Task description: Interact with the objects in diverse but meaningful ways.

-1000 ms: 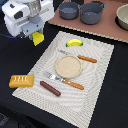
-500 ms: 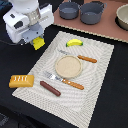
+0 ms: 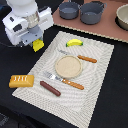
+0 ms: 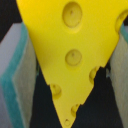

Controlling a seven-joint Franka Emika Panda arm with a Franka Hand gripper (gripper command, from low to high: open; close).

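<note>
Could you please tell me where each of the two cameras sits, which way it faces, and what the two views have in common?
Exterior view: off the arm, raised, looking down on the placemat with plate, bun and sausage; the white arm shows at its upper left.
Wrist view: on the wrist, looking along the hand; both padded fingers flank the cheese wedge.
Shared: the cheese wedge held in the hand.

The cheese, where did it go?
The yellow cheese wedge hangs in the gripper at the exterior view's upper left, just beside the placemat's left edge and left of the banana.
</note>
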